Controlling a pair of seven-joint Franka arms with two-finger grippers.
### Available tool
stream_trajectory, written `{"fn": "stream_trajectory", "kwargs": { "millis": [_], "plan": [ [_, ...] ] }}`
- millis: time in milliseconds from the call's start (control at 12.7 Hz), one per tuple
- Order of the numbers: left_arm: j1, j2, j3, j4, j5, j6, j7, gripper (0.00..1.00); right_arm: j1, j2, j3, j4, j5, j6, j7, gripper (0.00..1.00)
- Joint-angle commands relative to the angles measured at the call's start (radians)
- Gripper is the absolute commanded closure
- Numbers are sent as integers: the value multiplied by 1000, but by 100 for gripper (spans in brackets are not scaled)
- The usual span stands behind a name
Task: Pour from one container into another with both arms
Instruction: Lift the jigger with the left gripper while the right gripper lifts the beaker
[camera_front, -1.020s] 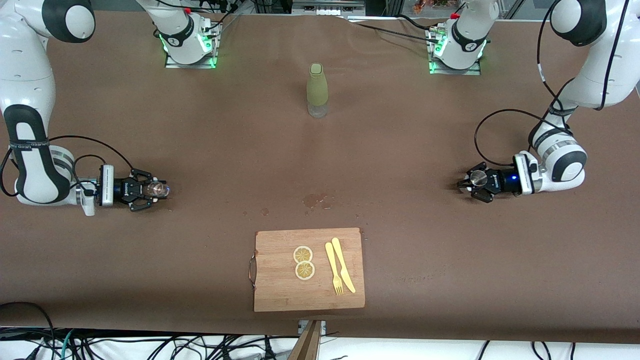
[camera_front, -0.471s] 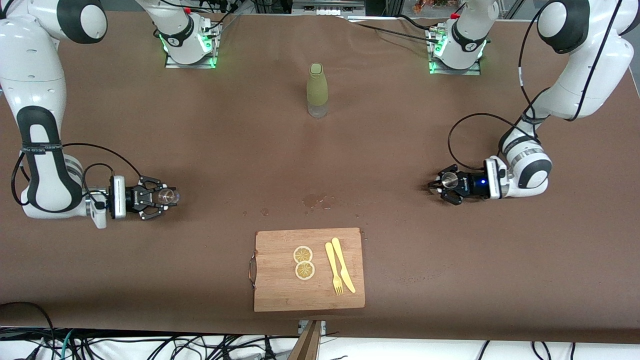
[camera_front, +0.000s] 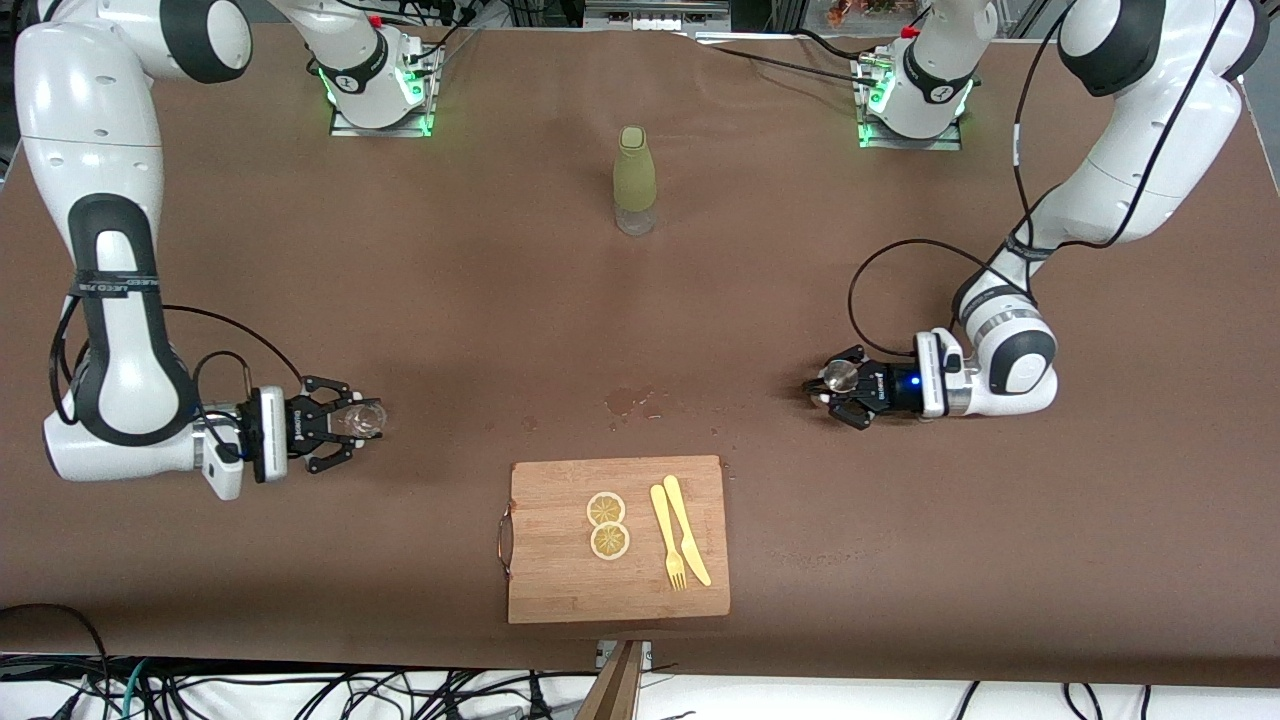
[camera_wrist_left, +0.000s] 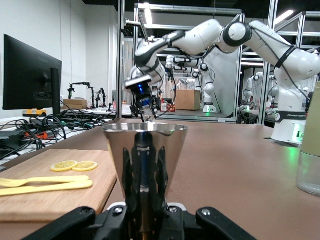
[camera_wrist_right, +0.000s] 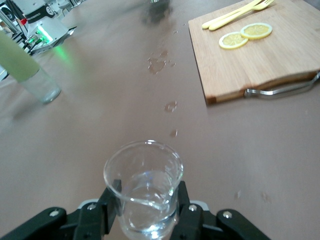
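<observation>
The right gripper (camera_front: 352, 425) clasped a glass (camera_front: 364, 420) of water upright, the left gripper (camera_front: 838, 385) a metal cup (camera_front: 838, 375), seemingly kept level for pouring.

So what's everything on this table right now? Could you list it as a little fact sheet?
left gripper: shut on shiny conical metal cup, toward the left arm's end of the table
right gripper: shut on clear glass cup holding some water
middle: green bottle, upright
board: wooden cutting board with two lemon slices, yellow fork, yellow knife
table: brown surface, wet spots
</observation>
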Motion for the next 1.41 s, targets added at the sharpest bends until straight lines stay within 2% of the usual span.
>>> {"fn": "stream_trajectory", "kwargs": {
  "millis": [0,235,706,863,1020,1334],
  "plan": [
    [-22,8,-48,10,-70,62,-12,100,79,-19,-11,62,-44,-19,154,66],
    [-65,22,-91,11,-126,138,-10,100,172,-54,-13,88,-97,13,315,66],
    [-176,24,-155,17,-147,356,-8,100,367,-108,-13,83,-266,94,633,66],
    [-183,33,-200,17,-147,436,-8,100,418,-108,-23,83,-274,136,713,66],
    [-202,39,-209,19,-156,487,-8,100,478,-112,-60,83,-279,171,794,66],
    [-246,111,-230,77,-213,493,36,100,533,-114,-82,87,-288,214,899,66]
  ]
}}
